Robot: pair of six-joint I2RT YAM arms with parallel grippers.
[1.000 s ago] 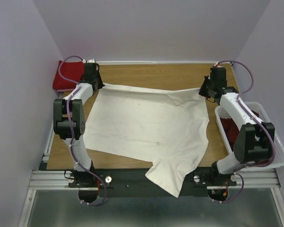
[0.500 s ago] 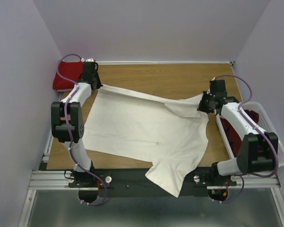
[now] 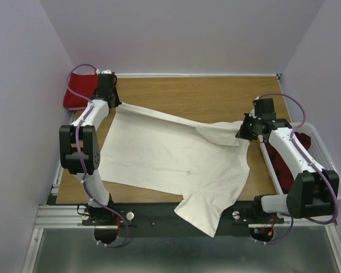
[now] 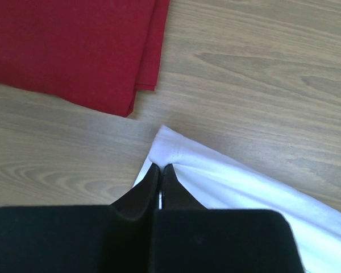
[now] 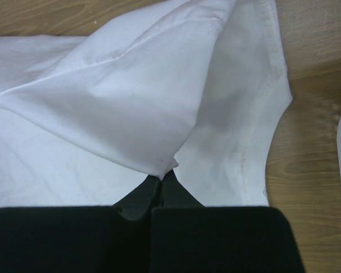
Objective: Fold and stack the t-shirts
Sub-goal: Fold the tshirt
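Two pinches: my left fingers [image 4: 158, 174] and right fingers [image 5: 159, 183] are clamped on upper-frame corners of the large cream-white cotton t-shirt [image 3: 176, 156], spread mid-frame over the wooden surface [image 3: 210, 94]. Risk: thin hem slips out, fold skews.

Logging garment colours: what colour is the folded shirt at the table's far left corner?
The folded shirt is plain red, clearest in the left wrist view.

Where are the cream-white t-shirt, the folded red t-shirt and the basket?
cream-white t-shirt [image 3: 170, 153]: top external view, middle of its body.
folded red t-shirt [image 4: 74, 45]: left wrist view, its top layer.
white lattice basket [image 3: 269, 166]: top external view, its table-side rim.
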